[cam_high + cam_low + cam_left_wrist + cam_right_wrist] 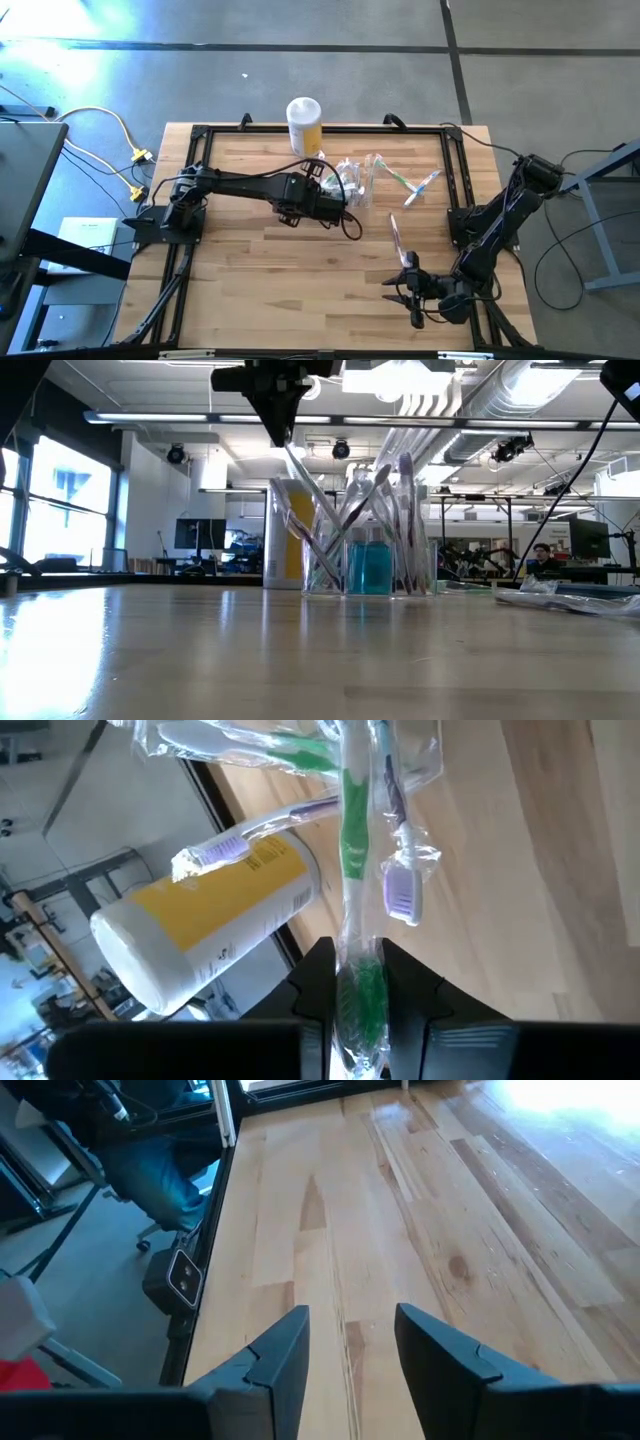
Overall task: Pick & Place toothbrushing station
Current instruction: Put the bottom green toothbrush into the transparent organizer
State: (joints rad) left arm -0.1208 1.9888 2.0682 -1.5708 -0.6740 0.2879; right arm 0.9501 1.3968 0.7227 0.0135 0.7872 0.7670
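Left claw (358, 1010) is clamped on a green-handled toothbrush (352, 840) in clear wrap; I see the head end pinched between both fingers (312, 982) in the left wrist view. From overhead the left arm reaches across the middle of the bench (300, 290) and the left claw (335, 195) sits right at the toothbrushing station (355, 182), back-centre of the bench. In the low view it comes down from above onto a brush sticking out of the station.

The station (370, 560) is clear plastic, upright, with a blue insert inside and several wrapped brushes fanning out of it; I can't get an exact count through the wrap. The left wrist view gives me at least three brushes: the green one I'm holding, plus two with purple-and-white heads (402, 892).

One yellow canister (304, 123) with a white lid stands just behind the station, near the bench's back edge. Two more wrapped brushes (418, 186) lie flat on the bench to the right of the station, apart from it.

Right claw (350, 1350) is parked at the front right of the bench, fingers apart, nothing between them, only bare wood ahead. One more thin wrapped item (396, 236) lies on the bench just behind it; can't tell what it is.
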